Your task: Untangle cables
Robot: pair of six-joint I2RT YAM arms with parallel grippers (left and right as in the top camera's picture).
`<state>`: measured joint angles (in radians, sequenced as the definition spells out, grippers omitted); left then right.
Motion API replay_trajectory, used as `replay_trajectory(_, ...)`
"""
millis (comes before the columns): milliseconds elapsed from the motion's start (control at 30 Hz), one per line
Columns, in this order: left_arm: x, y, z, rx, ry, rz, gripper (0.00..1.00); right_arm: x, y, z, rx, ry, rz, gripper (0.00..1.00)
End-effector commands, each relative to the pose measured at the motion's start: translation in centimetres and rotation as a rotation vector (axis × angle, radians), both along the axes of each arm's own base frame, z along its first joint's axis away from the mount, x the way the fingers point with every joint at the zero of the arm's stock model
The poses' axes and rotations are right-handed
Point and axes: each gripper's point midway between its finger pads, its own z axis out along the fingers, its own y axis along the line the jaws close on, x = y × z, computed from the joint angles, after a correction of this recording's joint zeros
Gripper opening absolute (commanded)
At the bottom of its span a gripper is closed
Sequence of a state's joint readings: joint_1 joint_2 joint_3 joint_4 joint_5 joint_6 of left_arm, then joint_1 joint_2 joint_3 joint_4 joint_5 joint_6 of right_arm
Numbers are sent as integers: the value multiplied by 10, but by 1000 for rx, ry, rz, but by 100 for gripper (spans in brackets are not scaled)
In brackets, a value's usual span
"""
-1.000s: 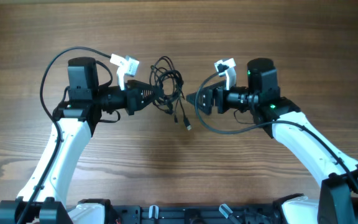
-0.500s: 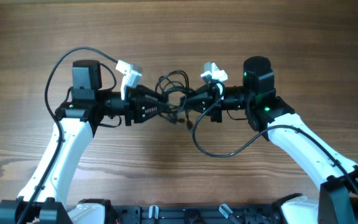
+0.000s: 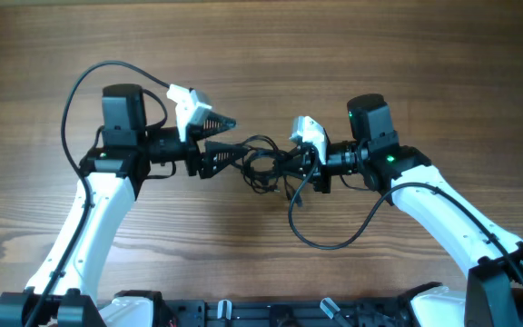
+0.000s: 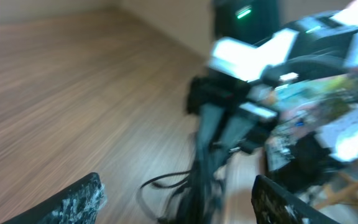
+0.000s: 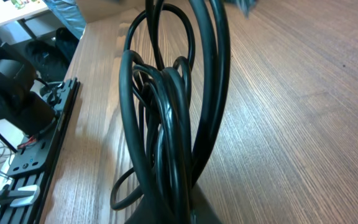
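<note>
In the last second the right claw (image 3: pixel 292 169) has crossed the gap that lay between it and the cables (image 3: pixel 260 163), and the left claw (image 3: pixel 234 139), which was closed at the bundle, has let go. The bundle itself has slid nearer the robot's side of the table (image 3: pixel 261 45). The right claw is now clenched on the cables. Its wrist camera shows the black loops (image 5: pixel 166 124) rising straight out of the pinch point at the bottom edge of the picture, standing off the wood and crossing over one another. The left claw is released, with its fingers spread wide. From above, one finger (image 3: pixel 216 121) angles away from the robot and the other lies low beside the left end of the bundle. In the left wrist view both fingers (image 4: pixel 73 202) sit at the bottom corners, and the blurred dark strands (image 4: pixel 191 186) hang in the air between them, with the right arm (image 4: pixel 247 56) beyond. From above, the cables form a small dark tangle stretched between the two claws, near the middle of the table. The plugs cannot be made out. Further out, a thicker black arm cable (image 3: pixel 325 238) hangs in a loop below the right wrist, and another (image 3: pixel 75 91) arcs round the left arm.
</note>
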<state>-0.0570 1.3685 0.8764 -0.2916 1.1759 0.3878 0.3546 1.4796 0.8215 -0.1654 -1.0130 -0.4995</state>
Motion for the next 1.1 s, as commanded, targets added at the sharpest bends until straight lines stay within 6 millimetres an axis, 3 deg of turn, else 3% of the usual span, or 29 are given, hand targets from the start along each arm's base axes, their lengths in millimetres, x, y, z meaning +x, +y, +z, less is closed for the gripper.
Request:
replay_trajectory(0, 18, 12, -30, 208, -5, 146, 54, -6, 2, 10, 34, -24, 40, 4)
replay_trajectory(33, 20, 17, -38, 256, 15, 178, 45, -6, 2, 9, 33, -21, 40, 4)
replay_trajectory(133, 13, 12, -45, 283, 45, 166, 36, -7, 2, 9, 32, -17, 39, 4)
replay_trajectory(233, 4, 3, -49, 290, 70, 133, 14, -7, 2, 9, 32, -18, 39, 4)
replay_trajectory(267, 0, 1, -50, 292, 79, 122, 13, -6, 2, 9, 32, -18, 39, 4)
replay_trajectory(333, -7, -4, -53, 299, 100, 100, 24, -6, 2, 9, 32, -19, 39, 4)
replay_trajectory(400, -10, -8, -55, 311, 104, 90, 25, -6, 2, 9, 33, -20, 39, 4)
replay_trajectory(467, -3, -1, -64, 381, 87, 138, 4, -6, 2, 9, 32, -17, 39, 4)
replay_trajectory(500, 1, 4, -68, 415, 83, 167, 4, -6, 2, 9, 32, -16, 38, 5)
replay_trajectory(533, 8, 12, -72, 456, 86, 222, 4, -5, 1, 8, 28, 7, 21, 13)
replay_trajectory(633, 32, 31, -74, 476, 163, 439, 4, 12, -13, 4, 11, 145, -117, 52)
replay_trajectory(667, 35, 31, -71, 455, 175, 464, 4, 20, -23, 4, 25, 268, -203, 80)
replay_trajectory(700, 36, 31, -71, 453, 173, 466, 4, 26, -30, 4, 42, 387, -278, 100)
replay_trajectory(800, 37, 30, -70, 450, 167, 465, 4, 25, -30, 17, 134, 800, -390, 100)
replay_trajectory(867, 40, 28, -66, 416, 194, 492, 4, 27, -14, 18, 141, 922, -460, 100)
replay_trajectory(967, 36, 18, -65, 405, 200, 469, 4, 50, -2, -7, 148, 1133, -875, 76)
replay_trajectory(1067, 29, 3, -65, 408, 188, 426, 4, 47, 10, -12, 195, 1314, -1007, 73)
